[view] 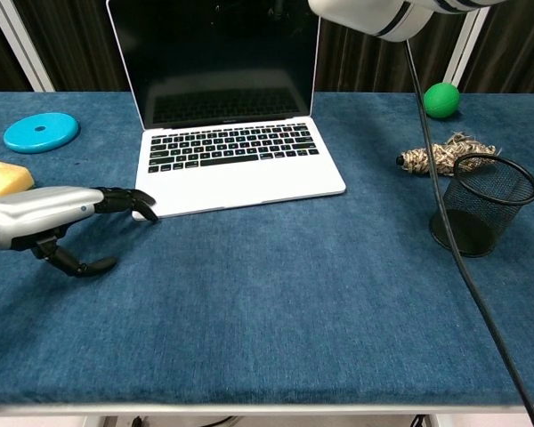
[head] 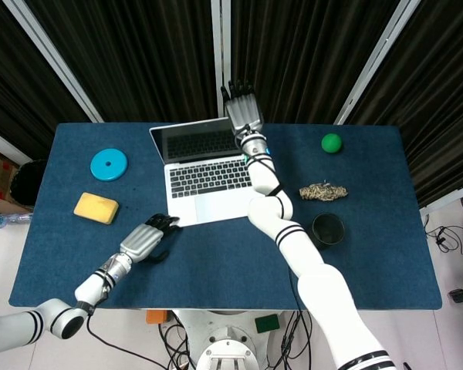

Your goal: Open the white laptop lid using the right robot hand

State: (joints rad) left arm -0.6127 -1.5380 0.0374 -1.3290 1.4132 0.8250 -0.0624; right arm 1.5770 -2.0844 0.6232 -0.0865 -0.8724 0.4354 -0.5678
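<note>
**Lid Raised, Right Hand Kept at Its Top Edge**

The white laptop (head: 201, 166) is found near the middle of the tabletop (head: 370, 254), slightly toward the far edge, with its keyboard facing the robot. The lid (view: 215, 62) is seen standing upright, a little past vertical, so the dark screen is fully exposed in the chest view. The task is judged to be essentially done.

The right hand (head: 244, 116) is held at the lid's upper right corner, at about 1 o'clock from the keyboard. Its fingers (head: 236, 91) are extended and slightly apart, and nothing is gripped; whether the lid edge is actually touched cannot be told from these views. The flat posture is judged to suit pushing a thin panel backward rather than clamping it.

The left hand (view: 44, 222) is rested on the tabletop at about 8 o'clock from the laptop, its dark fingers (view: 120, 200) loosely curled and touching, or almost touching, the base's near left corner. Nothing is held; the placement is judged to steady the base against sliding.

A blue disc (head: 109, 164) and a yellow sponge (head: 96, 207) are laid at 9 o'clock, well apart from the laptop. A green ball (head: 332, 142), a straw bundle (head: 322, 191) and a black mesh cup (head: 326, 230) are placed to the 3 o'clock side.
</note>
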